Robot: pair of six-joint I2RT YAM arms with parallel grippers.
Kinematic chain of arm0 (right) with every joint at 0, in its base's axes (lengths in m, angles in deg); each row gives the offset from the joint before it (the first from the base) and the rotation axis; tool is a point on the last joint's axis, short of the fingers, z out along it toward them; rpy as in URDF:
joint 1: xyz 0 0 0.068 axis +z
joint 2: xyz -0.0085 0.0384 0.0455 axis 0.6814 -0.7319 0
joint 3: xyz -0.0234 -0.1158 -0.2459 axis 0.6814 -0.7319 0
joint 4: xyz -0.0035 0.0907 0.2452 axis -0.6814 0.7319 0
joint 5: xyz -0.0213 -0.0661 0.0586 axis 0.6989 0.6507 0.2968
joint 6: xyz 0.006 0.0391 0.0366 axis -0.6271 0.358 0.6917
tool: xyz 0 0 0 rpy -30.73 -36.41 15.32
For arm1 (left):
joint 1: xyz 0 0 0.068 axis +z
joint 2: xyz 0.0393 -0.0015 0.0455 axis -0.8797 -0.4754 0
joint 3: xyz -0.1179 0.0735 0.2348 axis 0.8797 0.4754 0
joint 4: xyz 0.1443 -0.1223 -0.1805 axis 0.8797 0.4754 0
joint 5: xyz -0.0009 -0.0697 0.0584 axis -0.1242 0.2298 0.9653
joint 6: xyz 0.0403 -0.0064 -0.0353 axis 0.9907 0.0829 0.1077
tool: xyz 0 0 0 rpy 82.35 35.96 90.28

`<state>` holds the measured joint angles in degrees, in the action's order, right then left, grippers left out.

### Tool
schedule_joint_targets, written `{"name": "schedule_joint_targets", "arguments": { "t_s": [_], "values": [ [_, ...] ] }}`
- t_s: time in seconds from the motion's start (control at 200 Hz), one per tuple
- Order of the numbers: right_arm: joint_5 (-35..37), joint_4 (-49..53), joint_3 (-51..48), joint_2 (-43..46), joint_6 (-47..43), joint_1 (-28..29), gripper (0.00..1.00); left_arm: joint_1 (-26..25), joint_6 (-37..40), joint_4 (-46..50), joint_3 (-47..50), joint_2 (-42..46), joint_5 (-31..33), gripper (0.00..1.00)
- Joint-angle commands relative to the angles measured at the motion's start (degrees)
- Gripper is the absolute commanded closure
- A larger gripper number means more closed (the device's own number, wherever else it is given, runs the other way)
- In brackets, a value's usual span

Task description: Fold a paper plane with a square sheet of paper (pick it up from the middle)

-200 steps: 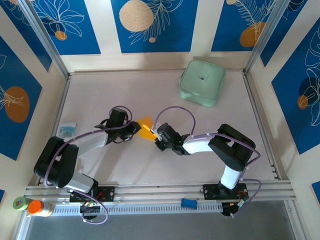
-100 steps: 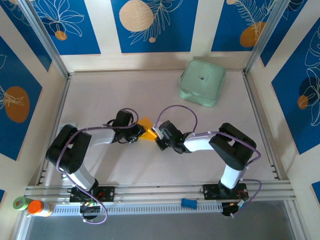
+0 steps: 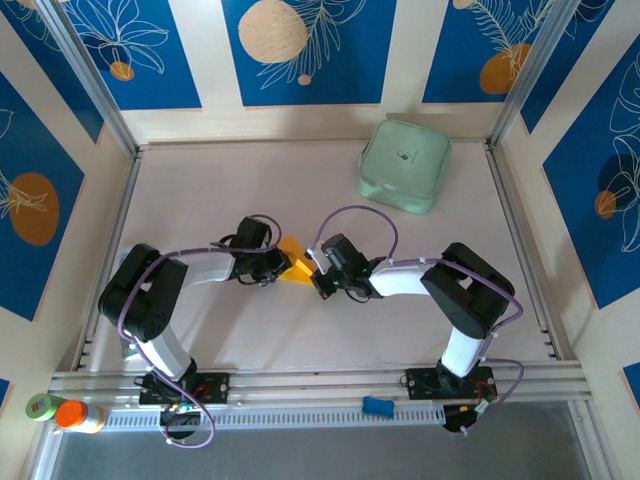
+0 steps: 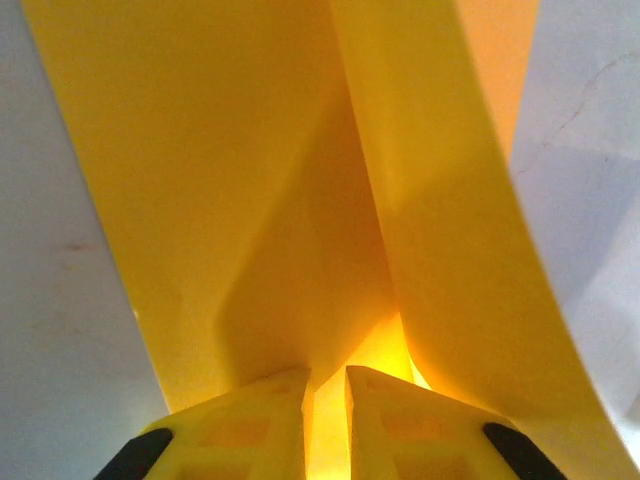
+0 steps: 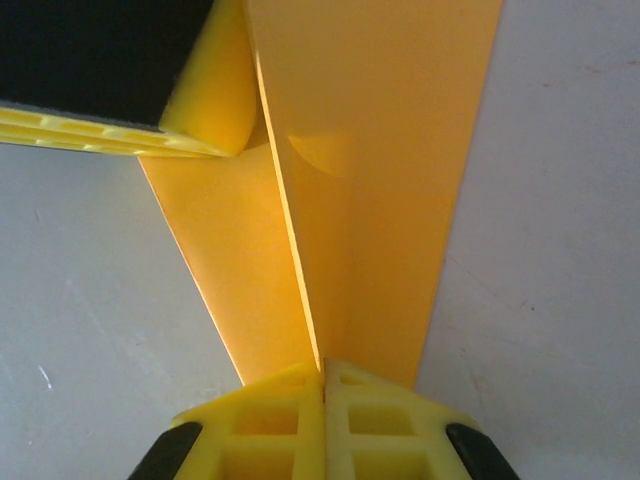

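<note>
Two pincers now meet on the thin, creased orange-yellow paper sheet [image 3: 292, 264], which stands between them. The right pincer [image 5: 322, 368] is pinched tight on an upright fold just ahead of it. The left pincer [image 4: 327, 375] has swung in closer and narrowed to a slit around the opposite crease. Both seem set to work the next fold.

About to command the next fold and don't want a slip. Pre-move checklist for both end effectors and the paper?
1. Right end effector clamped on the paper: ok, closed on a folded edge.
2. Left end effector clamped: cannot tell, a narrow gap shows with paper in it.
3. Paper free of tears: ok in both wrist views.
4. Layers lying flat: not ok, flaps splay apart.
5. Mint-green case away from both arms: ok, well apart.
</note>
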<state>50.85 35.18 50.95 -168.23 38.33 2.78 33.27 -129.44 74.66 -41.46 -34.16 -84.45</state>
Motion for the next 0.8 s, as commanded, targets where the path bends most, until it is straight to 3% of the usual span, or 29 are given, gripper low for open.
{"name": "schedule_joint_targets", "arguments": {
  "t_s": [0.0,0.38,0.795],
  "values": [
    [-4.11,3.45,2.02,0.66,1.08,-0.59,0.96,-0.66,2.17,2.87,-1.19,-1.23,1.06,0.84],
    [-14.77,7.14,4.83,-0.86,4.28,-4.68,0.96,-0.74,3.34,3.63,-1.02,-1.20,2.00,0.84],
    [-21.27,8.50,6.78,-3.49,5.61,-6.31,0.96,-0.75,4.16,4.24,-1.02,-0.60,2.64,0.84]
  ]
}}
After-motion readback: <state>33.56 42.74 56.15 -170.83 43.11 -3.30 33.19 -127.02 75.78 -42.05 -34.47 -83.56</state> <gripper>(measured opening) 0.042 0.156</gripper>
